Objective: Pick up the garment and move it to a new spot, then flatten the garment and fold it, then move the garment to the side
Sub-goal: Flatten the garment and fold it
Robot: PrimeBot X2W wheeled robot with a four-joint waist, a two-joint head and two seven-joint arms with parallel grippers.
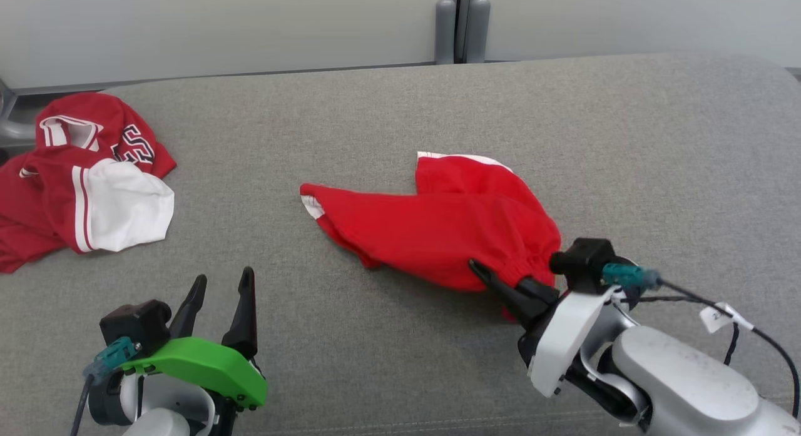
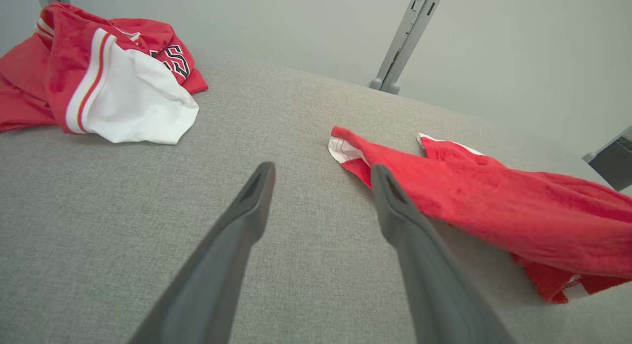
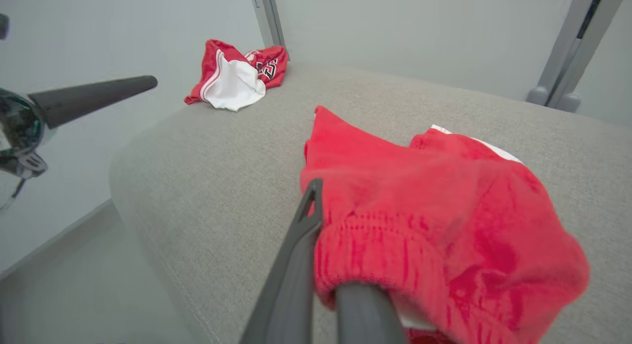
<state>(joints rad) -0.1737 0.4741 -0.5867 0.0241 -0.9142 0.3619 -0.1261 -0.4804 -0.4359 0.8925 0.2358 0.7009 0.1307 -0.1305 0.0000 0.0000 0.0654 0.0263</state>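
Far left of the grey fabric counter (image 1: 375, 104) there's a crumpled red-and-white jersey (image 1: 94, 186), lying in a heap. Closer to the front edge, the left hand (image 1: 224, 274) has its fingers spread wide with nothing between them, well apart from any cloth. Around the middle, a bit to the right, the red shorts (image 1: 438, 226) are bunched up, their right end held off the counter, white trim peeking out at the leg ends. At their right end the right hand (image 1: 485, 272) is clamped on the elastic waistband, one finger showing, the other buried in the bunched fabric.
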